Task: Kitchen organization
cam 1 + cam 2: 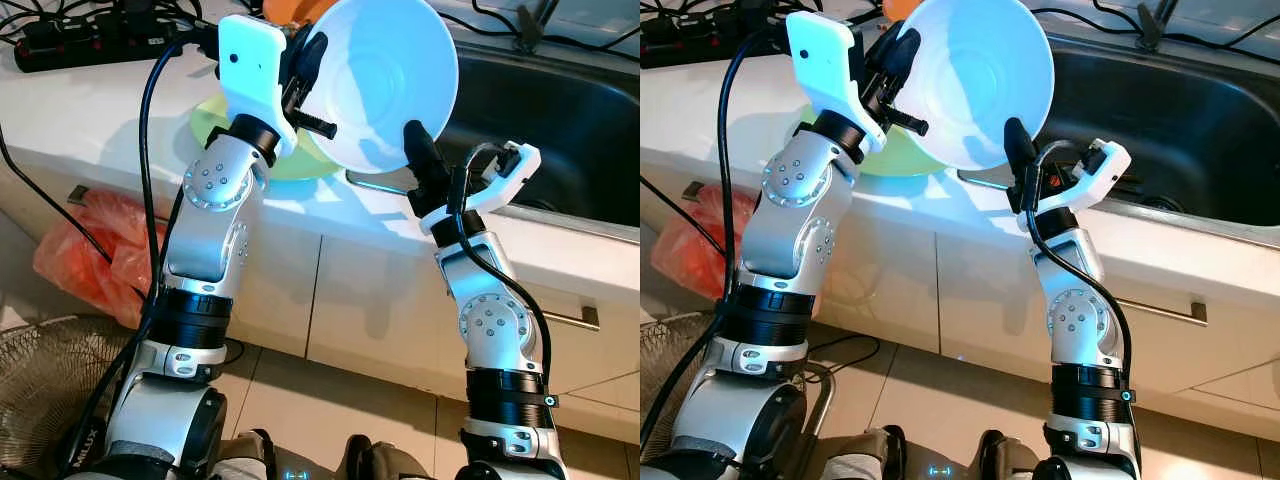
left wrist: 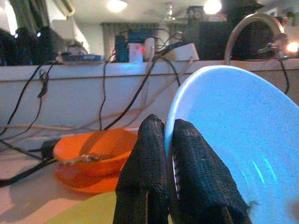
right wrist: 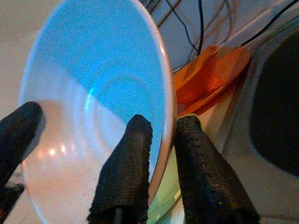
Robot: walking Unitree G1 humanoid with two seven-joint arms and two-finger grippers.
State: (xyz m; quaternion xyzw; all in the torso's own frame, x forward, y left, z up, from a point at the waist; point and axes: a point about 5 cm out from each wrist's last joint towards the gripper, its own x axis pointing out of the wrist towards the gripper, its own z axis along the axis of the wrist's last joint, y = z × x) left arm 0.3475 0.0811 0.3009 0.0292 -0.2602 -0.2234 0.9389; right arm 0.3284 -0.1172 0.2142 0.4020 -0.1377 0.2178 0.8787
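Observation:
A pale blue bowl [image 1: 380, 80] is held tilted above the counter edge, its inside facing me. My left gripper [image 1: 305, 72] is shut on the bowl's left rim; the rim [image 2: 169, 135] runs between its pressed fingers. My right gripper [image 1: 418, 150] is at the lower right rim. One black finger [image 3: 133, 154] lies inside the bowl [image 3: 93, 93] and the other [image 3: 198, 154] outside, with a narrow gap showing beside the rim. A green plate [image 1: 215, 125] lies on the counter under the bowl.
An orange bowl [image 2: 93, 149] on an orange plate sits further back. The steel sink [image 1: 560, 120] is to the right, with a faucet [image 2: 252, 28]. A power strip [image 1: 80, 40] and cables lie at the back left. An orange bag [image 1: 90, 250] hangs from a cabinet handle and a fan [image 1: 40, 390] is on the floor.

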